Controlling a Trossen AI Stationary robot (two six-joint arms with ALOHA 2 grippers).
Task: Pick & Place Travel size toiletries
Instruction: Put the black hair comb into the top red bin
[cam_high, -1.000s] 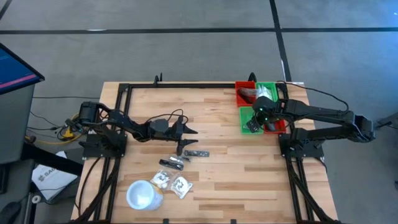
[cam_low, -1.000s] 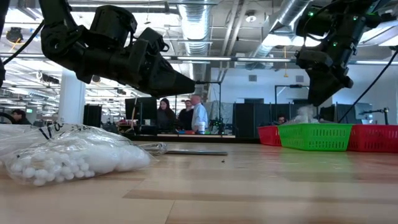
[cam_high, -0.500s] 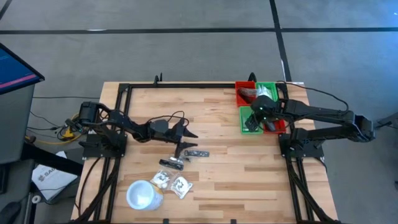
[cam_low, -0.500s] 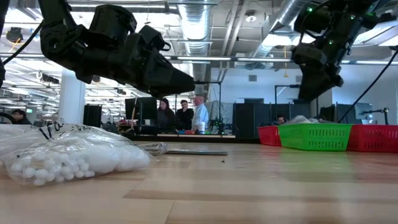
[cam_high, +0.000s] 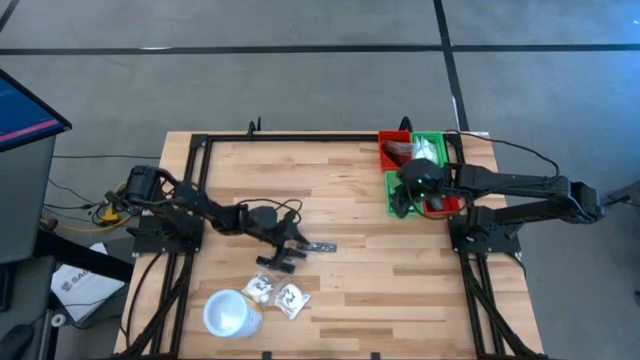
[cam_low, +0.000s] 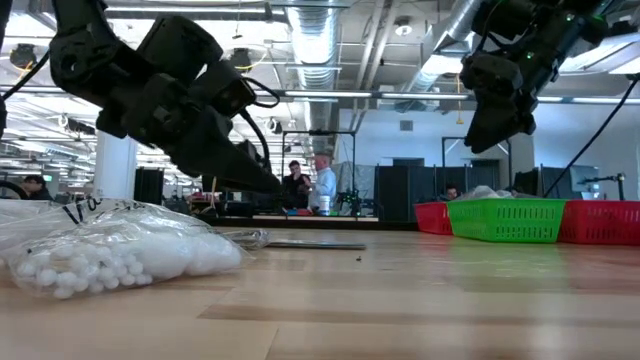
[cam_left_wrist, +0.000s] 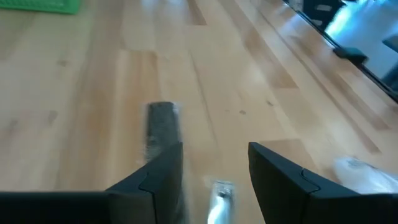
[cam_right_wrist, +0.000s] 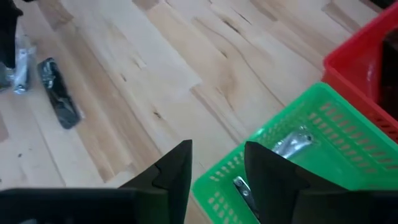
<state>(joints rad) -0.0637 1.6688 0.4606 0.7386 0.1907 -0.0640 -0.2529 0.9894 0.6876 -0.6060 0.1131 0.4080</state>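
Observation:
Several travel size toiletries lie flat on the wooden table: a dark grey tube (cam_high: 320, 246) (cam_left_wrist: 163, 124), a dark item with a silvery end (cam_high: 277, 263) (cam_left_wrist: 217, 196), and two clear sachets with white contents (cam_high: 262, 290) (cam_high: 292, 298). My left gripper (cam_high: 285, 248) (cam_left_wrist: 214, 149) hovers open just above the silvery-ended item, tipped down, and touches nothing. My right gripper (cam_high: 403, 195) (cam_right_wrist: 217, 149) hangs open and empty over the near green basket (cam_right_wrist: 311, 124), in which a silvery packet (cam_right_wrist: 291, 143) lies.
A white round cup (cam_high: 228, 313) stands at the near left, next to the sachets. Two more baskets, red (cam_high: 393, 152) and green (cam_high: 428, 148), stand at the far right, with a red one (cam_high: 443, 206) beside the near green one. People stand in the room beyond the table.
My left gripper has swung toward the table's near edge, sunk and tipped down over the dark items. A pale item that hung below my right gripper has dropped into the green basket, and that gripper has drifted a little toward the table's left.

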